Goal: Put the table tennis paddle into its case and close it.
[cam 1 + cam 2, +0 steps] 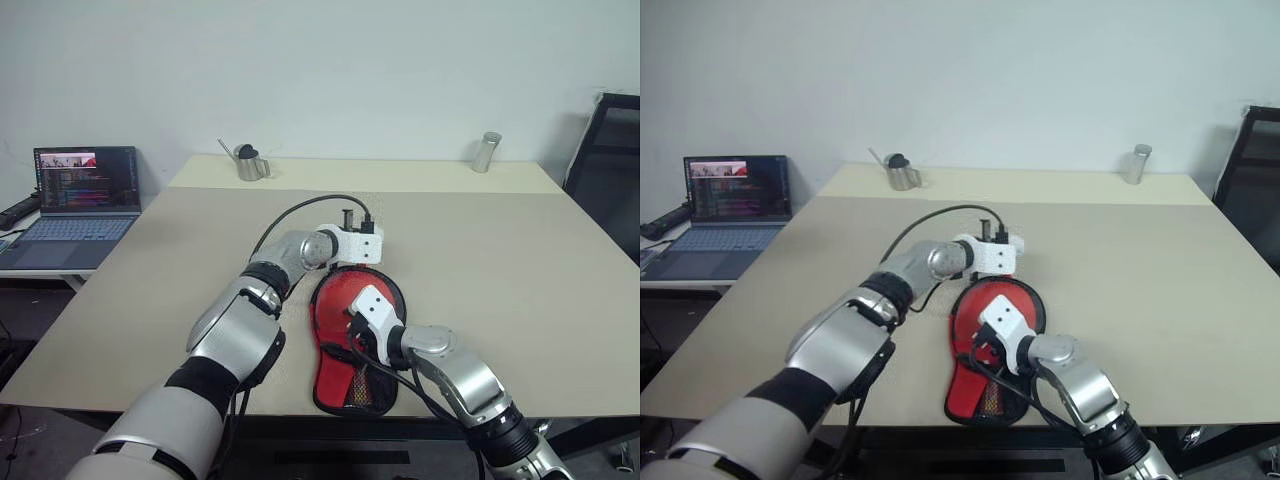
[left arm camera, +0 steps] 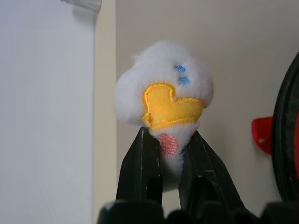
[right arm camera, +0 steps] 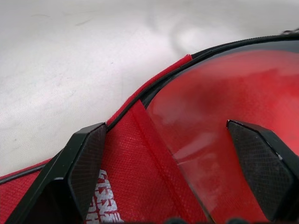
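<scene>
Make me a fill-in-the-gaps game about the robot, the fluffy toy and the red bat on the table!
1. The left end effector is shut on a fluffy white ____.
2. The paddle lies inside the open case, and its rubber face is coloured ____.
3. The right end effector has its fingers ____ above the paddle.
4. On the side table stands an open ____ with a lit screen.

Missing words: charm; red; open; laptop
</scene>
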Available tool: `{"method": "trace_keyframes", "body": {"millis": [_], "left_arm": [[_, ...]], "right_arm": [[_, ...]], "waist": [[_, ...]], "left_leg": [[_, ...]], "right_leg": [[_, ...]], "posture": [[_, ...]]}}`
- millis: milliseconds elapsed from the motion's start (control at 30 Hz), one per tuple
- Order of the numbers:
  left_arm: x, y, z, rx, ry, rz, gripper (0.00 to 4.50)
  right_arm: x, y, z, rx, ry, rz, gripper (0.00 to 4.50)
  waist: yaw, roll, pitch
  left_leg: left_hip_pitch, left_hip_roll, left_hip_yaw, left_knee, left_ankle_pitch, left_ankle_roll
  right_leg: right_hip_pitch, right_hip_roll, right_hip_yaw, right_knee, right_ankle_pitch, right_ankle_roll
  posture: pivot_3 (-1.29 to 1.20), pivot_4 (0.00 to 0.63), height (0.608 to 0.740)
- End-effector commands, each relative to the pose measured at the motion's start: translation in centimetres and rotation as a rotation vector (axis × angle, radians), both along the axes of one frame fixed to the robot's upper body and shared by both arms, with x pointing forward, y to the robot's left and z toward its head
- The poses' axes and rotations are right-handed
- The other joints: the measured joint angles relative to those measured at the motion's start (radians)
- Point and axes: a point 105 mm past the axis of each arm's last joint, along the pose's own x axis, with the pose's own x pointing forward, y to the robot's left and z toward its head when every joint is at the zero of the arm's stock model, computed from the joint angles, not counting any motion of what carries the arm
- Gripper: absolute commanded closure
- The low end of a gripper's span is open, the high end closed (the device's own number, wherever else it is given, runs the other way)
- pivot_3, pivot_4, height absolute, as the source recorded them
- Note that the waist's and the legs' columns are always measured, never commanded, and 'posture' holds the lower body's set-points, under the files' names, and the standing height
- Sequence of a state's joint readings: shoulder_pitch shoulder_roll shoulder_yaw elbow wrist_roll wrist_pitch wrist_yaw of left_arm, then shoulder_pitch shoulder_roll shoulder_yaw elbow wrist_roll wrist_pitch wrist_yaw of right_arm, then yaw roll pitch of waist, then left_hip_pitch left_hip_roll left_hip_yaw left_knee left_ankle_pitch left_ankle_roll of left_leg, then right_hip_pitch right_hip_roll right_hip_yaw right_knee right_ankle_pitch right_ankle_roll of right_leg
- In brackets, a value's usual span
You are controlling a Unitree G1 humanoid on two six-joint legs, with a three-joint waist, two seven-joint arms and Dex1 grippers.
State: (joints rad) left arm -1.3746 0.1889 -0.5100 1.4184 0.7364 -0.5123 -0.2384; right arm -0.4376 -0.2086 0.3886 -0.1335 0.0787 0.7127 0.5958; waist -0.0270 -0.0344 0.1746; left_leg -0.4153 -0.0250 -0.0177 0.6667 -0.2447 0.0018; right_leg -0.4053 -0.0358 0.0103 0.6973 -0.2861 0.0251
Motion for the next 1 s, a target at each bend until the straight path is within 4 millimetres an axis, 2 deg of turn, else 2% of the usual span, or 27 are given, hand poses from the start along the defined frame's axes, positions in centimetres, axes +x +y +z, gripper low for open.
{"method": "trace_keyframes", "body": {"millis": [33,333,533,733,833,1000], "left_arm": [[-0.7,-3.3,4.5,0.006,-0.203,-0.129,4.35],[-2.2,-6.2,5.0,0.104,-0.362,-0.275,4.35],[-2.0,-5.7,1.9,0.158,-0.248,-0.241,4.35],[-2.0,-5.0,-0.2,0.168,-0.136,-0.208,4.35],[-2.2,-5.1,-0.3,0.089,-0.048,-0.198,3.29],[-2.4,-5.2,-0.4,0.052,0.005,-0.195,1.45]], "right_arm": [[-1.3,-0.2,-3.3,-0.063,0.131,0.002,0.00],[-1.5,-0.3,-3.4,-0.069,0.136,0.003,0.00],[-1.5,-0.2,-3.4,-0.066,0.135,-0.003,0.00],[-1.5,-0.2,-3.4,-0.062,0.134,-0.005,0.00],[-1.6,-0.1,-3.4,-0.063,0.135,0.000,0.00],[-1.6,0.0,-3.4,-0.063,0.134,0.004,0.00]], "waist": [[0.001,0.000,0.000],[0.009,0.000,0.000],[0.009,0.000,0.000],[0.006,0.000,0.000],[0.001,0.000,0.000],[0.000,0.000,-0.001]], "left_leg": [[0.000,0.000,0.000,0.000,0.000,0.000],[-0.001,-0.001,-0.001,0.000,0.000,0.000],[-0.001,-0.001,0.000,0.000,0.000,0.000],[0.000,-0.001,0.000,0.000,0.000,0.000],[0.000,-0.001,0.000,0.000,0.000,0.000],[0.000,-0.001,0.000,0.000,0.000,0.000]], "right_leg": [[0.000,0.000,0.000,0.000,0.000,0.000],[0.000,0.000,0.000,-0.001,0.000,0.000],[0.000,0.000,-0.002,-0.001,0.000,0.000],[0.000,0.000,-0.002,0.000,0.000,0.000],[0.000,0.000,-0.002,0.000,0.000,0.000],[0.000,0.000,-0.002,0.000,0.000,0.000]], "posture": [[0.00,0.150,0.740],[0.00,0.150,0.740],[0.00,0.150,0.740],[0.00,0.150,0.740],[0.00,0.150,0.740],[0.00,0.150,0.740]]}}
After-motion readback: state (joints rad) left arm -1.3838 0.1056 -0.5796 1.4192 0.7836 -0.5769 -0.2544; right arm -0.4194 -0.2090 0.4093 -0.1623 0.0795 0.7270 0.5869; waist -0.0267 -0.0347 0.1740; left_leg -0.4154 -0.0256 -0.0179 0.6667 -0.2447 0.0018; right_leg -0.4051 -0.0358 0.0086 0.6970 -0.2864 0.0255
